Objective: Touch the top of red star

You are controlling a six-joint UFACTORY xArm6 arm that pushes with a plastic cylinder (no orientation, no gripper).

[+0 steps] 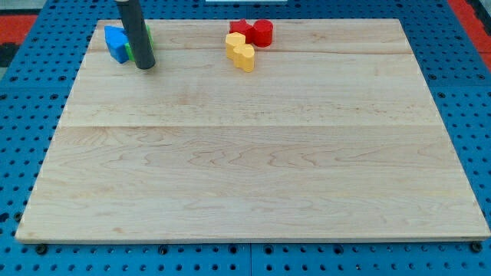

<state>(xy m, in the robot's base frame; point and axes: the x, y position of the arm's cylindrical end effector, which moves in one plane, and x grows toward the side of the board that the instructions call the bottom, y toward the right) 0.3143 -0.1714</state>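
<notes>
The red star [241,30] lies near the view's top, about at the middle, partly hidden behind yellow blocks. A red cylinder [262,32] touches its right side. A yellow block [234,43] and a yellow heart-like block [244,56] sit just below it. My tip [145,66] rests on the board at the view's upper left, far left of the red star. The rod stands right beside a blue block [116,43] and covers most of a green block [130,52].
The wooden board [253,146] lies on a blue pegboard [23,115]. All the blocks cluster along the board's top edge in two groups, left and centre.
</notes>
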